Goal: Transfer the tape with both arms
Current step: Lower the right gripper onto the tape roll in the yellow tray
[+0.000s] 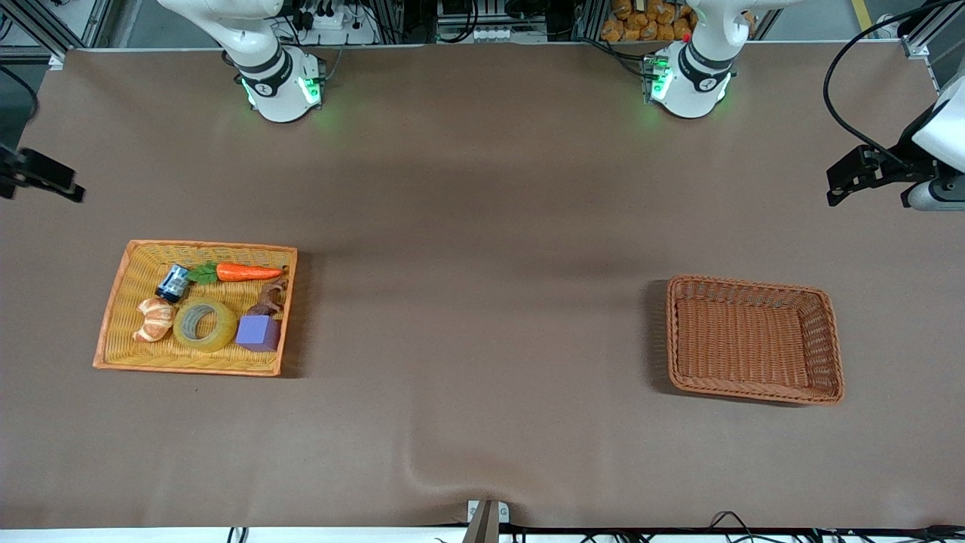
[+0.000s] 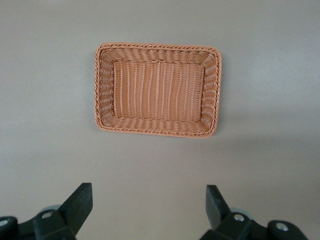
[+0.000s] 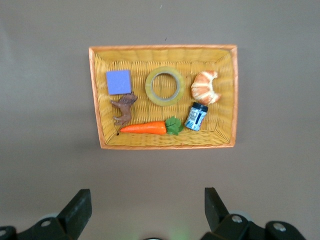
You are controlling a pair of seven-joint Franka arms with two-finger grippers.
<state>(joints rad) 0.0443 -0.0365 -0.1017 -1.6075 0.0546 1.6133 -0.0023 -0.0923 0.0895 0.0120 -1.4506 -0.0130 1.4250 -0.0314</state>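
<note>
Front view: you had the tape (image 1: 204, 324) lying flat in the yellow tray (image 1: 128, 280), between croissant (image 1: 154, 319) and purple block (image 1: 258, 332).
Right gripper (image 3: 145, 210): released, above the table near that tray.
Left gripper (image 2: 149, 210): released, near the brown basket (image 2: 100, 85).

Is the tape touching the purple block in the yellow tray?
Apart. The right wrist view shows a strip of bare weave between the tape and the purple block.

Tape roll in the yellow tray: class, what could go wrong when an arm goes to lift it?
1. The tape lies flat between the croissant and purple block, so open fingers may knock them.
2. The brown basket sits at the left arm's end, so a poor handover could drop it.
</note>
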